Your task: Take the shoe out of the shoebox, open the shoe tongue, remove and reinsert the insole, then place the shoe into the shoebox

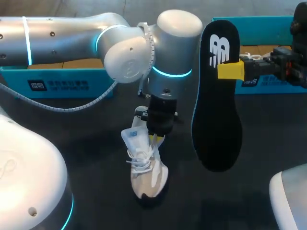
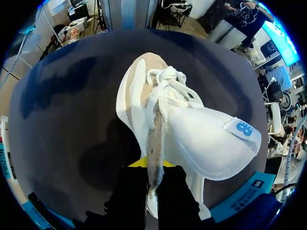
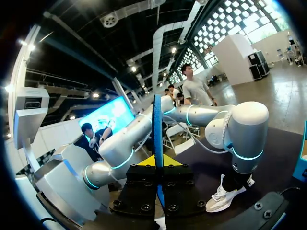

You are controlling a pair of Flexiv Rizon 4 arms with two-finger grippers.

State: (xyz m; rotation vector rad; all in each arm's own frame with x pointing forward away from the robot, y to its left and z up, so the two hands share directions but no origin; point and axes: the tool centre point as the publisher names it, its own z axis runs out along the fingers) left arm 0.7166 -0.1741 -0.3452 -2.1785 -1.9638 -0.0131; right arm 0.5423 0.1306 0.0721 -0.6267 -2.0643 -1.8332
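A: Why's the left tool (image 1: 156,138) pinching the collar of the shoe (image 1: 146,167)?
B: Probably steadies it upright on the bench (image 1: 86,153), mouth open. Right tool (image 1: 229,71) clamps the insole (image 1: 218,105) up in the air, likely ready for reinsertion.

Dark bench (image 1: 72,139) carrying a white shoe (image 1: 146,175) at lower centre, one teal box (image 1: 57,81) at upper left, a second teal box (image 1: 268,31) at upper right.

You have a white logo (image 1: 219,51) on the black insole (image 1: 217,120), just beside the right gripper (image 1: 230,71); a blue logo tag (image 2: 243,128) on the tongue (image 2: 206,143) of the shoe (image 2: 132,110), ahead of the left gripper (image 2: 152,184); the shoebox (image 1: 14,81) label (image 1: 57,86) is unreadable.
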